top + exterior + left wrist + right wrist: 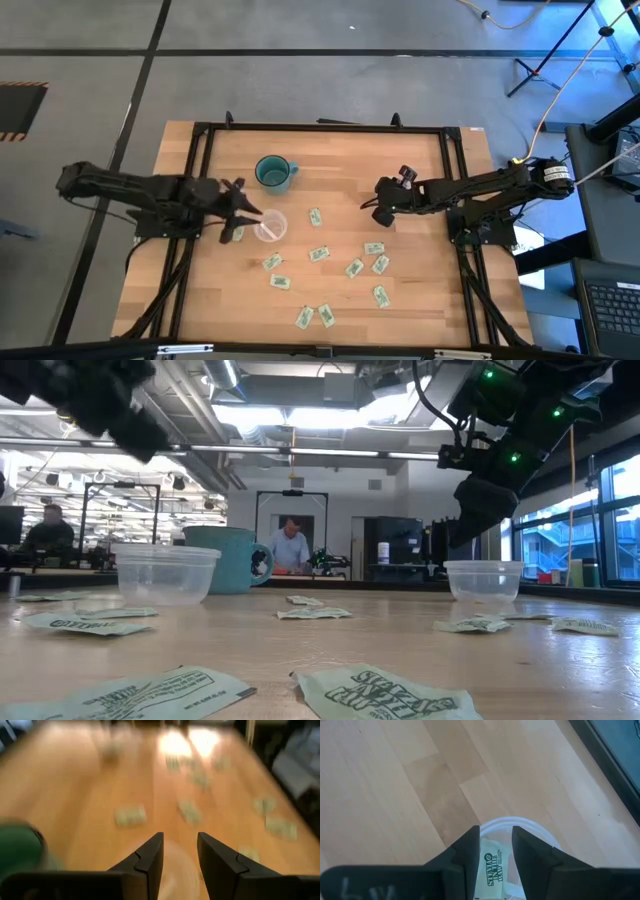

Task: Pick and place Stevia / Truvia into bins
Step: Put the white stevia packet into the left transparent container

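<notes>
Two clear cups stand on the desk [420, 300]. The left cup [270, 227] sits just near of the teal mug [273, 173]. The right cup [484, 580] sits well to the right, under the right arm.

One mug only, at the far left-centre.

Ten loose sachets [319, 253] counted flat on the wood, scattered from the middle toward the near edge, between and nearer than the cups. An eleventh lies beside the left arm's fingers, partly hidden. None of these touch a cup.

One more sachet [493, 865] is below the fingers of the right hand [496, 835], which are parted and empty. It lies inside the right cup.

Left hand [180, 840] hovers at the left cup's left rim, fingers parted a moderate gap with nothing between them. Its wrist view is blurred, so the cup's contents cannot be told.
</notes>
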